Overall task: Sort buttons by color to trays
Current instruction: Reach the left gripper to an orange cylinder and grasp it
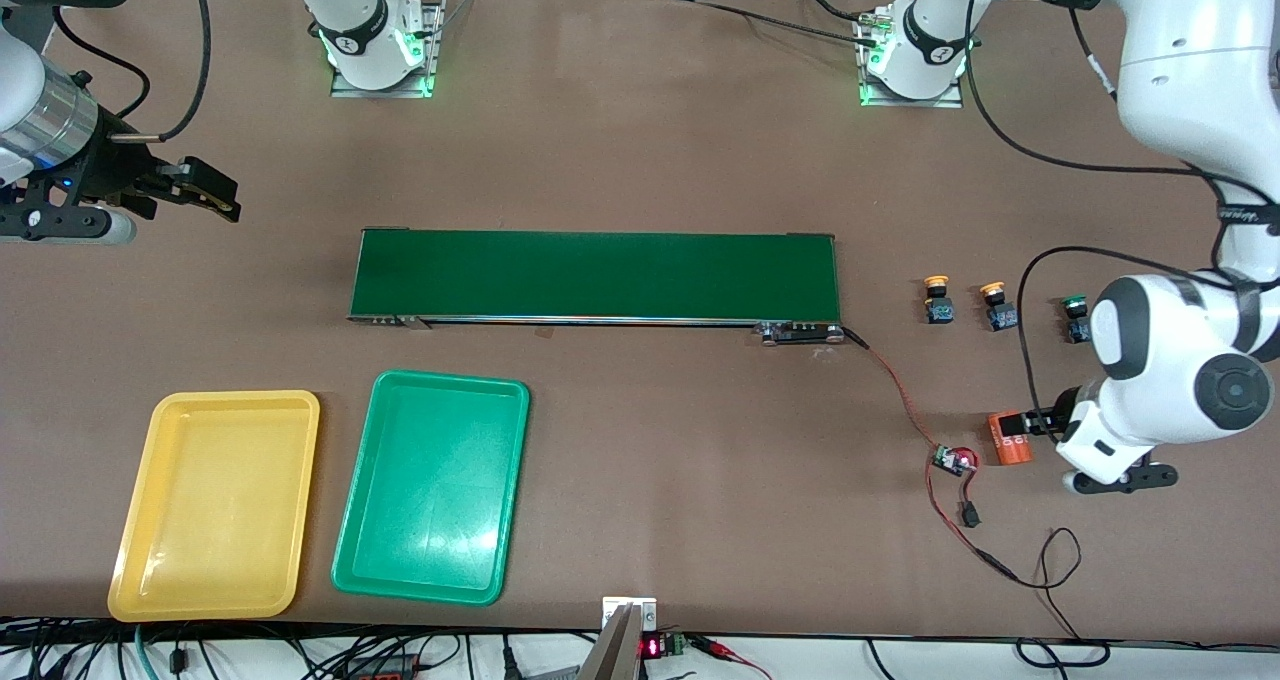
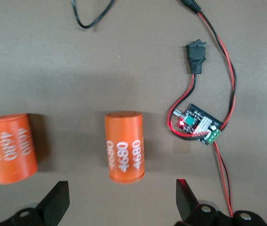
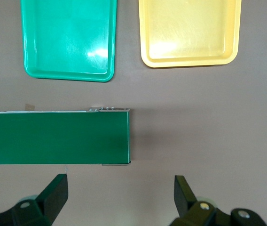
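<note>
Yellow tray (image 1: pixel 215 503) frontmost, third button (image 1: pixel 1076 318) beside left arm, left gripper (image 2: pixel 122 200), right gripper (image 3: pixel 120 195) wide open, empty.

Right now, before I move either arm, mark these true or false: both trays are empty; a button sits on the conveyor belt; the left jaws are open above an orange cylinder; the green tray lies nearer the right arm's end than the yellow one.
1. Both trays, yellow tray and green tray, are empty: true.
2. A button is on the conveyor belt: false. The belt is bare; the buttons stand on the table.
3. Left gripper jaws open above an orange cylinder: true.
4. Green tray nearer the right arm's end: false. The yellow one is.
</note>
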`<state>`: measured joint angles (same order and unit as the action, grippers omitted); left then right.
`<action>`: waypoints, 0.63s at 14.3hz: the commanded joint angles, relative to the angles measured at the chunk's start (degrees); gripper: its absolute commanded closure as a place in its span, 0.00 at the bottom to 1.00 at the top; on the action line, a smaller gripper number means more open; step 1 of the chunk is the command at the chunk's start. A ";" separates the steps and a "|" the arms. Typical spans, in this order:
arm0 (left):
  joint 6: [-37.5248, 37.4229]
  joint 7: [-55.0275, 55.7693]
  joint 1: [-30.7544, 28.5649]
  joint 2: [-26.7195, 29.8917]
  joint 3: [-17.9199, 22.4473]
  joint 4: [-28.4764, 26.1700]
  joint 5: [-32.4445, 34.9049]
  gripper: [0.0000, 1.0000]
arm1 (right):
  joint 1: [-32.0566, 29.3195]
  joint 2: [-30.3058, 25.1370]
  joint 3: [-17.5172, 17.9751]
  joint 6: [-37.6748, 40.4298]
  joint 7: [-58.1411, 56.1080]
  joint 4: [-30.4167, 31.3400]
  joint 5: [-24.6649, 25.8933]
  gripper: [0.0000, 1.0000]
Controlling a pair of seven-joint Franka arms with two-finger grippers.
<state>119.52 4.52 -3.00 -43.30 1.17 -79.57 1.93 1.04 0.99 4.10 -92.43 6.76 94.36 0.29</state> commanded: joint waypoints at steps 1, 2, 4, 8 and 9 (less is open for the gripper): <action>5.88 -0.39 -0.43 -1.52 -0.21 -2.34 0.62 0.00 | 0.37 0.07 -0.06 -0.39 1.06 -0.49 0.67 0.00; 7.56 -0.39 -0.43 -2.30 -0.21 -2.61 0.54 0.00 | 0.37 0.07 -0.06 -0.39 1.07 -0.40 0.67 0.00; 7.93 -0.39 -0.52 -3.45 -0.21 -2.70 0.54 0.00 | 0.37 0.07 0.03 -0.39 1.07 -0.40 0.58 0.00; 8.01 -0.30 -0.52 -3.63 -0.21 -4.63 0.54 0.08 | 0.63 0.07 0.03 -0.39 1.24 -0.40 0.58 0.00; 8.01 -0.30 -0.61 -3.63 -0.21 -4.98 0.54 0.15 | 0.54 0.07 0.03 -0.39 1.24 -0.40 0.58 0.00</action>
<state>126.83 4.52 -3.23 -47.72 1.19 -82.92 1.93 1.25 0.99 4.12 -92.65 6.78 94.36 0.29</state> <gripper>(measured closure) 0.075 0.000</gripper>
